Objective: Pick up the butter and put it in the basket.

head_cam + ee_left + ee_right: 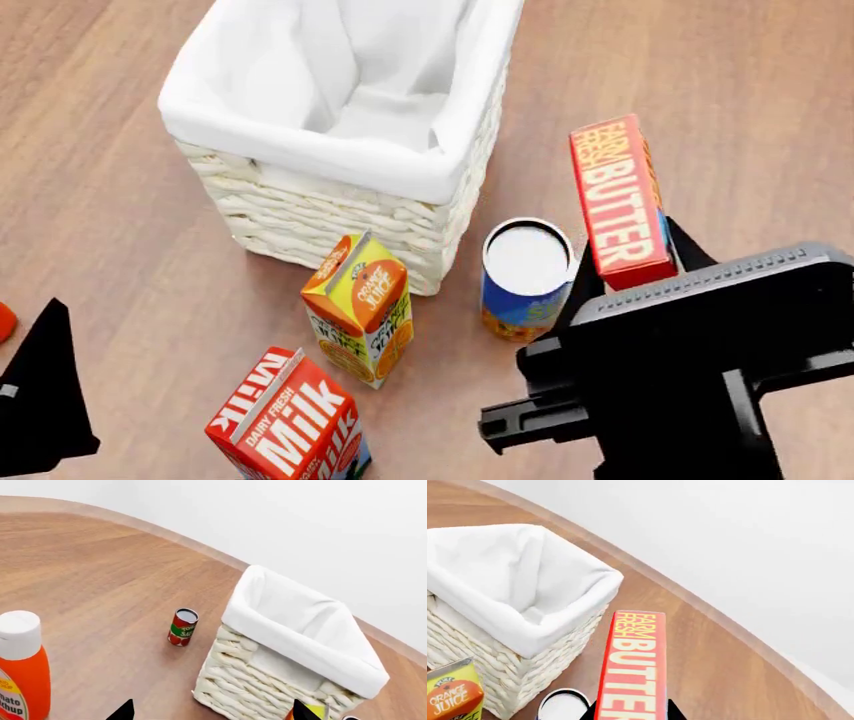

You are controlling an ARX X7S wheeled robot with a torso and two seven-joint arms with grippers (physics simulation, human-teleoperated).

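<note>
The right gripper (625, 272) fingers clamp one slim red butter box (619, 200), right of one cream wicker basket (350, 215); left fingers' spread is unclear.

The basket (350, 150) mouth stood open from above. Near it, a juice carton (360, 308) and blue can (526, 280) crowded its front wall; tabletop (747, 90) right lay open.

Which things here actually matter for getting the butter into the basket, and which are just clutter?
Job:
butter, held in the right gripper
basket

Clutter:
orange juice carton
milk carton
blue can
tomato soup can
ketchup bottle
</note>
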